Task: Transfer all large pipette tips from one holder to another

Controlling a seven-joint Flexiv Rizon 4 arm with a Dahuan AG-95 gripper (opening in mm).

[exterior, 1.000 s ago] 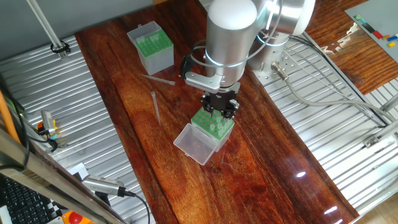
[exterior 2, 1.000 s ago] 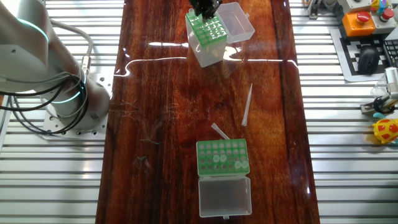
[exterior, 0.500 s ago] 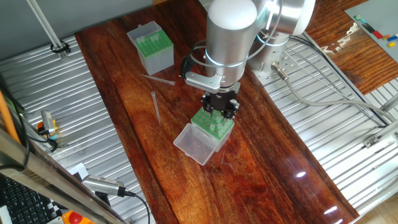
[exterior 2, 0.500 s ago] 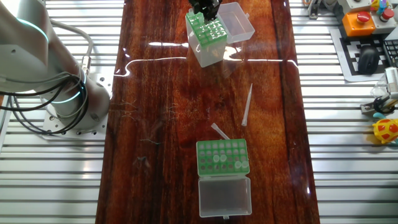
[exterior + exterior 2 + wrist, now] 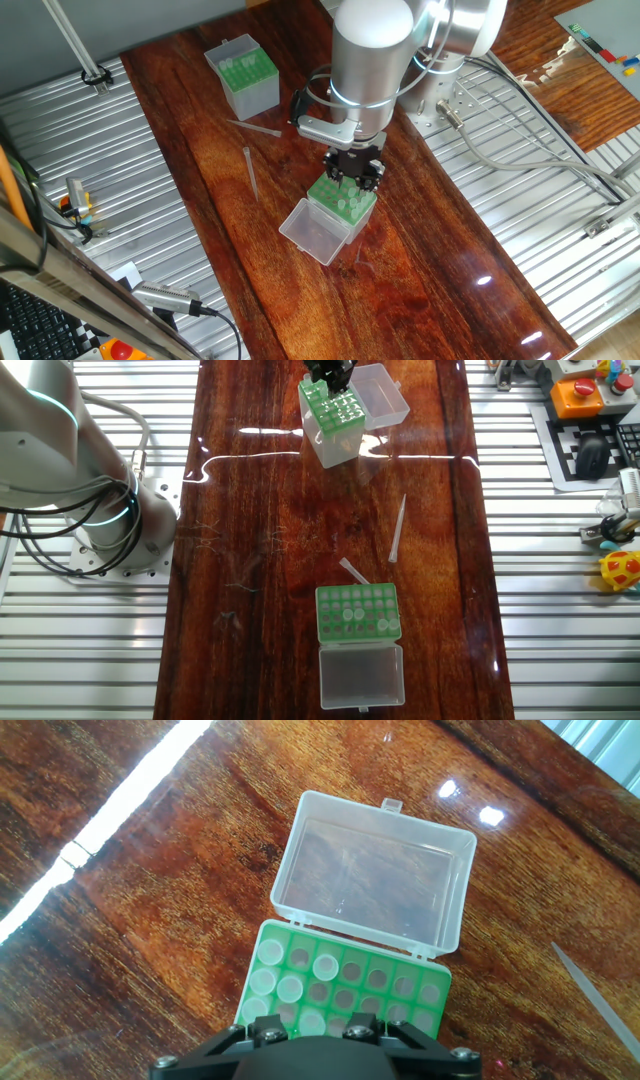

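Nothing moved; jaws over rack (image 5: 343, 197).

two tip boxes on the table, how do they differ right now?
The box under the pincer has its clear lid swung open beside it, held up off the table by its hinge; the far box has its lid open too. The near box has the arm right above it; the far box stands alone, with two loose tips lying on the wood between them. Both have green hole grids on top.

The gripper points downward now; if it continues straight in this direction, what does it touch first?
Probably the green rack directly beneath the gripper, or a pipette tip standing in it; depth is unclear.
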